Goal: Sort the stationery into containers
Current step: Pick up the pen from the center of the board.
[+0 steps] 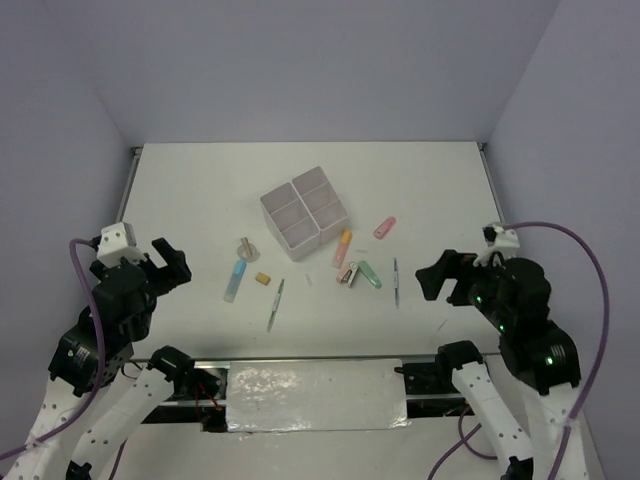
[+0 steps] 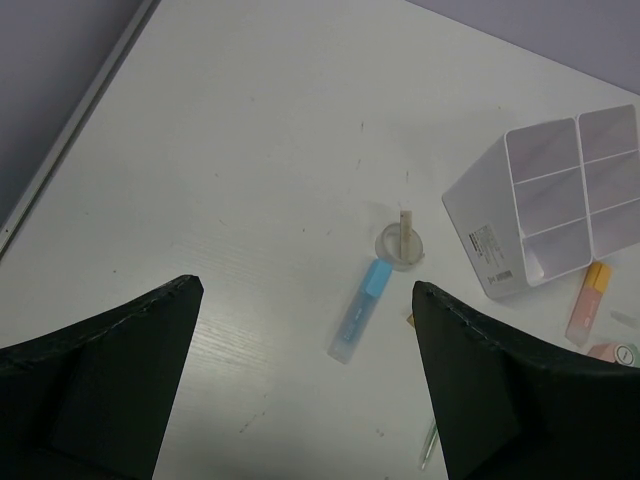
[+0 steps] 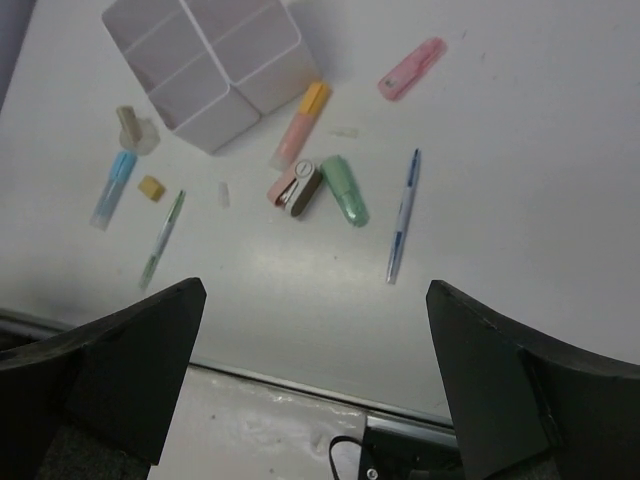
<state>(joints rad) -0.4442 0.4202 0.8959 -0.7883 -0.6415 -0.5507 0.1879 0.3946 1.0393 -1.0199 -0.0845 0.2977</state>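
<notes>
Even, soft light; perhaps slightly blurred.

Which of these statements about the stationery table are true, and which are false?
1. No stationery shows inside the organiser. True.
2. The left gripper and right gripper are both shut on pens. False: both are open and hold nothing.
3. The blue highlighter lies near the tape roll, on the left arm's side of the organiser. True.
4. The pink piece farthest right stands in a compartment. False: it lies flat on the table, outside the organiser.
5. The blue pen lies on the right arm's side. True.
</notes>
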